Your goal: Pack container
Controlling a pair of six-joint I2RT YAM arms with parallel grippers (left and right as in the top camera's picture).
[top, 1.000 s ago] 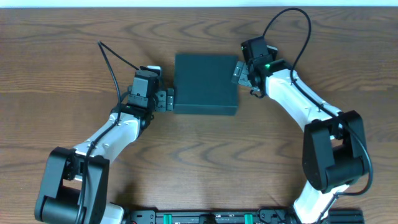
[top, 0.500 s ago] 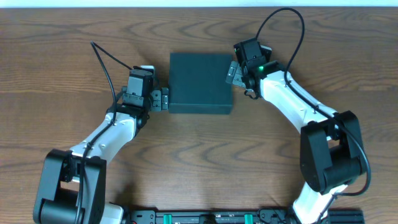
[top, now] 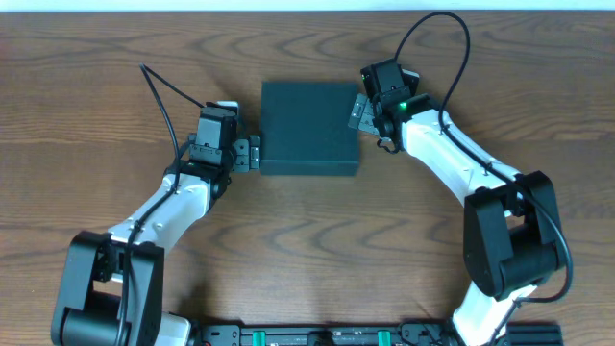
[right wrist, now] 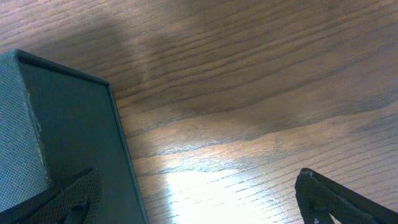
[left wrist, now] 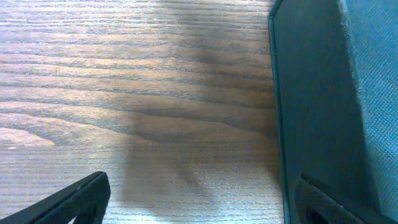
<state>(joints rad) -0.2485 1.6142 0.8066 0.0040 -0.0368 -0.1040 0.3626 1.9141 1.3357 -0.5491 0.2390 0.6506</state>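
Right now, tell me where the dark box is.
In the overhead view, the box sits just above centre, between the left gripper and the right gripper.

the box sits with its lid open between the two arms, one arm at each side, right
No: the box is closed, its top flat, as the overhead view shows. It does sit between the left arm and right arm, one at each side.

- A robotics lab bench, by the look of it.
- Two white-and-black arms, the left arm (top: 163, 207) and the right arm (top: 461, 159), rise from a black rail (top: 365, 336) at the near edge of a wood-grain table (top: 307, 250).
- Black cables (top: 163, 96) loop off the wrists (a green light (top: 405, 104) glows on the right one).
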